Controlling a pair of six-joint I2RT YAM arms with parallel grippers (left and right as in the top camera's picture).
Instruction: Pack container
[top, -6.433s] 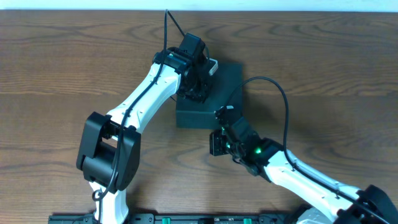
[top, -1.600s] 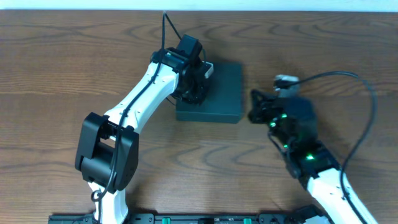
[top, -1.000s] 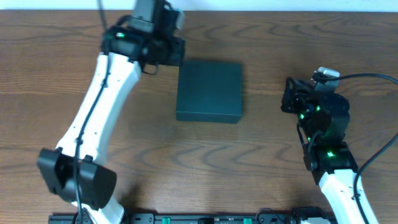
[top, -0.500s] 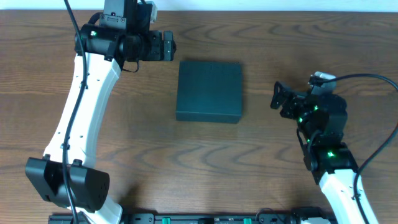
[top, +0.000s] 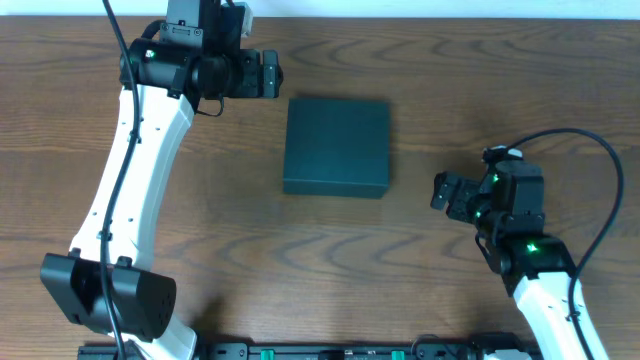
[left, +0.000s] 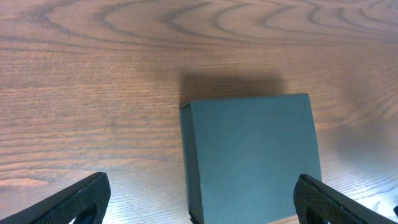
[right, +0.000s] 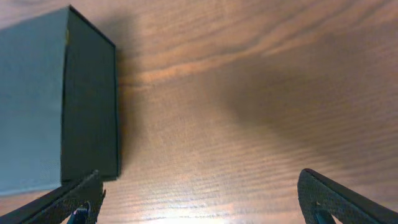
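Dark teal container (top: 336, 146) sits flat on wooden table (top: 300, 270), about mid-table, lid down, closed. Nothing touching it.

Left gripper (top: 268, 75) off container's far-left corner, near but apart, pointing toward it. Left wrist view: fingers (left: 74, 200) at the two frame corners, spread wide, holding nothing, container top between them and beyond.

Right gripper (top: 443, 192) right of container, toward near side, well apart. Right wrist view: fingers (right: 339, 199) spread wide, empty; container side wall at frame left.
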